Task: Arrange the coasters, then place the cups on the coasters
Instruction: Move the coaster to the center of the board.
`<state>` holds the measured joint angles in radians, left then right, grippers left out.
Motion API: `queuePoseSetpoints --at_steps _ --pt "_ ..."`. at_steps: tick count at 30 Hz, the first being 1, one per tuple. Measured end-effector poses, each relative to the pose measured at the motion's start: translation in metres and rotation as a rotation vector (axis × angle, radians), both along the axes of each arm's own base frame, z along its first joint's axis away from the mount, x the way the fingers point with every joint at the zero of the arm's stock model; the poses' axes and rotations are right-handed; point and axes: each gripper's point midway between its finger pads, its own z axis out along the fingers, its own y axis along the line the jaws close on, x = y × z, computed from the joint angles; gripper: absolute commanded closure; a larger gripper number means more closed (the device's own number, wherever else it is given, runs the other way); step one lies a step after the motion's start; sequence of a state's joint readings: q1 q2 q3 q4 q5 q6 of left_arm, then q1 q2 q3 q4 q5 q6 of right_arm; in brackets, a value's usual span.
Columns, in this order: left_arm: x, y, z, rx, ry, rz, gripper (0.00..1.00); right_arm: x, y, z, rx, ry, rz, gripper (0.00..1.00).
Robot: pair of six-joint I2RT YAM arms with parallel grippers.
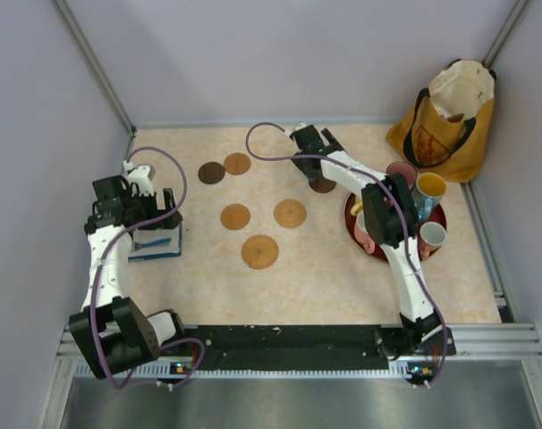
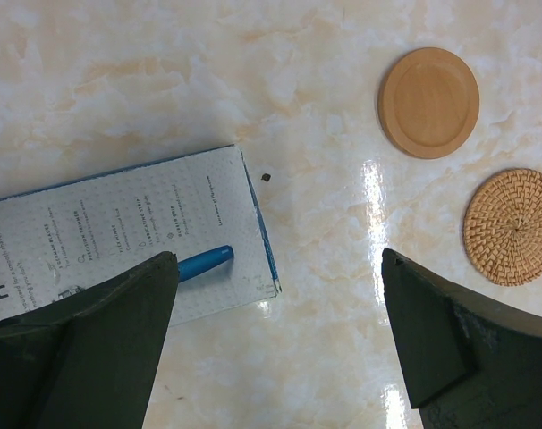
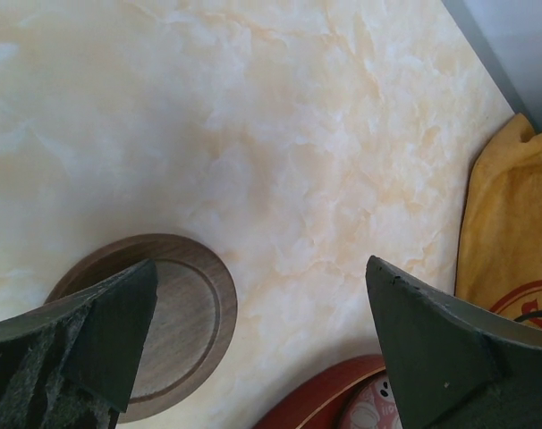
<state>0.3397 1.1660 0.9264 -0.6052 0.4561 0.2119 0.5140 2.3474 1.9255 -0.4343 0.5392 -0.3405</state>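
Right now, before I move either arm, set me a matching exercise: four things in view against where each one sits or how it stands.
Things:
1. bag
2. white box
3. cups
4. right gripper

Places or states:
A. on the red tray
B. far right corner of the table
C. open, over a dark coaster
D. beneath the left gripper

Pairs: 1-B, 2-D, 3-A, 4-C

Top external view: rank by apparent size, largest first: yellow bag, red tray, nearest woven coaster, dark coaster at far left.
1. yellow bag
2. red tray, partly hidden
3. nearest woven coaster
4. dark coaster, clearly smaller. It lies farther from the camera, but 3 is really larger too.
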Motion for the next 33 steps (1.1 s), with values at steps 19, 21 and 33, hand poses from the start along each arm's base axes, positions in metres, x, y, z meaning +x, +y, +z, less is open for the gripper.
queuePoseSetpoints --at_steps 19,21,33 --pt "0.0 0.001 0.0 -0.003 -0.001 0.004 0.01 0.006 -0.004 0.003 -0.033 -0.018 -0.015 0.01" --pt "0.0 0.001 0.0 -0.003 -0.001 0.004 0.01 0.007 -0.003 0.004 -0.032 -0.021 -0.014 0.01" --pt "0.0 0.001 -0.001 -0.008 0.002 0.001 0.01 0.014 0.001 0.003 -0.033 -0.033 -0.009 0.01"
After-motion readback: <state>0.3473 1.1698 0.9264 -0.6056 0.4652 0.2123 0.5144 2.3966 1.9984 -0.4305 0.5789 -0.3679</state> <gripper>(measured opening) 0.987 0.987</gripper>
